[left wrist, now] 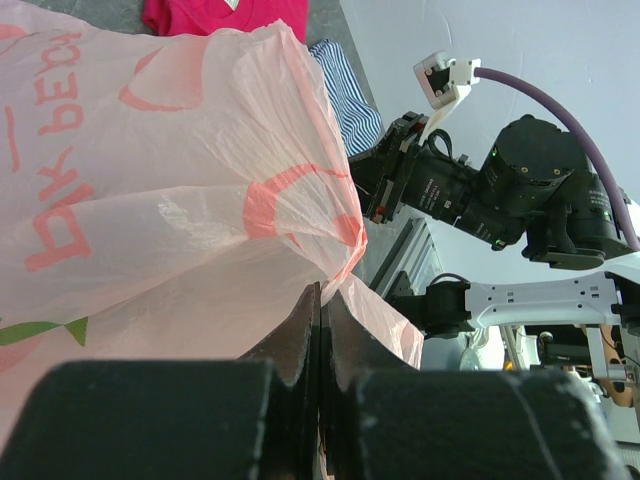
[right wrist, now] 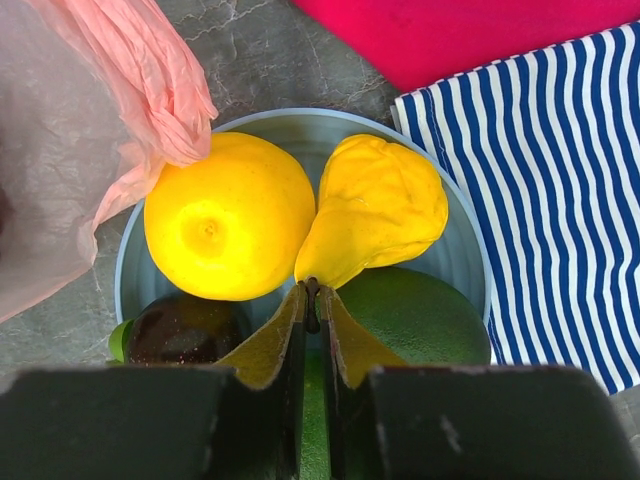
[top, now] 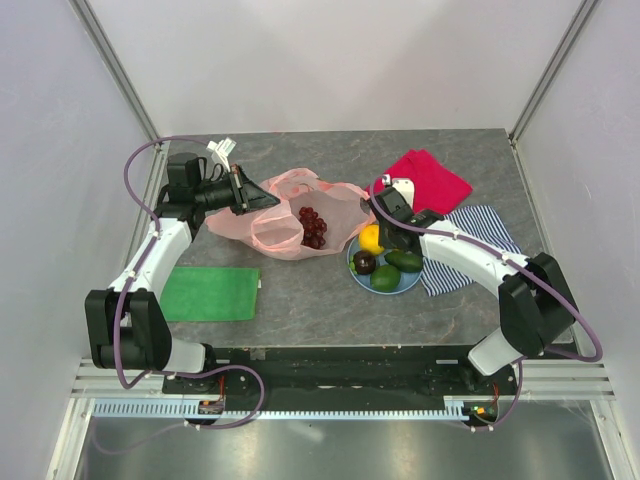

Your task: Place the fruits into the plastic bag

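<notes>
Right gripper (right wrist: 312,300), fingers closed on the stem of the yellow pear-shaped fruit, hangs over the plate (right wrist: 320,135) of fruits (right wrist: 228,215); the bag (top: 240,225), pinched shut-fingered by the left gripper (left wrist: 320,300), lies just leftward.

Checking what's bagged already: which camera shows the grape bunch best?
Top external: the grape bunch shows clearly inside the plastic bag. The left wrist sees only the bag's outer film; the right wrist sees a bag edge and the plate, no grapes.

place: robot lab cell, pretty sure | clues: white panel walls (top: 300,60) all round, aluminium posts (top: 112,65) upper corners, slotted rail (top: 300,406) bottom edge
</notes>
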Motion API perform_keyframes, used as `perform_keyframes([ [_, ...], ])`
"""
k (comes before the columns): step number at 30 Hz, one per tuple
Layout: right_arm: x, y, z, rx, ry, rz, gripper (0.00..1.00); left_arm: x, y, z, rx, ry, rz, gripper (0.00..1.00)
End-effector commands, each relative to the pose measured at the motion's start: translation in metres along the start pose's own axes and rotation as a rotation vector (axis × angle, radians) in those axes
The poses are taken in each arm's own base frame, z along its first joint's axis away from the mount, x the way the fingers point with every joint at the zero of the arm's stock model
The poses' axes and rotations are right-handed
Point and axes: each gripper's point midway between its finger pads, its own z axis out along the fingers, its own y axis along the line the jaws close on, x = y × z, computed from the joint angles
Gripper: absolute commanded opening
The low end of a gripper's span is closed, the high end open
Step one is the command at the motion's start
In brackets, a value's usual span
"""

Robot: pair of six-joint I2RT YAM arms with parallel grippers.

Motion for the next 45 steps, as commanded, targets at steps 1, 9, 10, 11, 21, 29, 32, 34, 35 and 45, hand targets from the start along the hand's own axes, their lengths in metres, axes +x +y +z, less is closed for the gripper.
perform_keyframes([
  [1, -0.011, -0.002, -0.006, 0.016, -0.030, 0.012, 0.14, -0.008, -0.009, -0.004, 0.019, -0.015, 0.071, 0.02],
  [9, -0.014, -0.010, -0.014, 0.034, -0.037, -0.012, 0.00, -0.008, -0.010, -0.004, 0.023, -0.013, 0.068, 0.02],
  [10, -0.015, -0.011, -0.015, 0.035, -0.040, -0.009, 0.00, -0.008, -0.010, -0.004, 0.024, -0.014, 0.069, 0.02],
  [11, -0.016, -0.012, -0.016, 0.039, -0.039, -0.012, 0.00, -0.009, -0.010, -0.004, 0.024, -0.014, 0.069, 0.02],
  [21, -0.031, -0.021, -0.036, 0.051, -0.093, -0.004, 0.00, -0.007, -0.011, -0.003, 0.026, -0.012, 0.069, 0.02],
  [29, -0.037, -0.032, -0.049, 0.079, -0.117, -0.002, 0.00, -0.007, -0.011, -0.004, 0.026, -0.012, 0.072, 0.02],
  [32, -0.046, -0.035, -0.060, 0.076, -0.145, 0.007, 0.00, -0.008, -0.011, -0.003, 0.026, -0.012, 0.071, 0.02],
  [34, -0.055, -0.031, -0.071, 0.041, -0.164, 0.021, 0.00, -0.007, -0.011, -0.004, 0.027, -0.011, 0.071, 0.02],
  [35, -0.057, -0.028, -0.075, 0.019, -0.164, 0.024, 0.00, -0.007, -0.012, -0.004, 0.028, -0.012, 0.073, 0.02],
  [45, -0.090, 0.025, -0.139, -0.379, -0.302, 0.044, 0.00, -0.007, -0.012, -0.004, 0.031, -0.012, 0.078, 0.02],
])
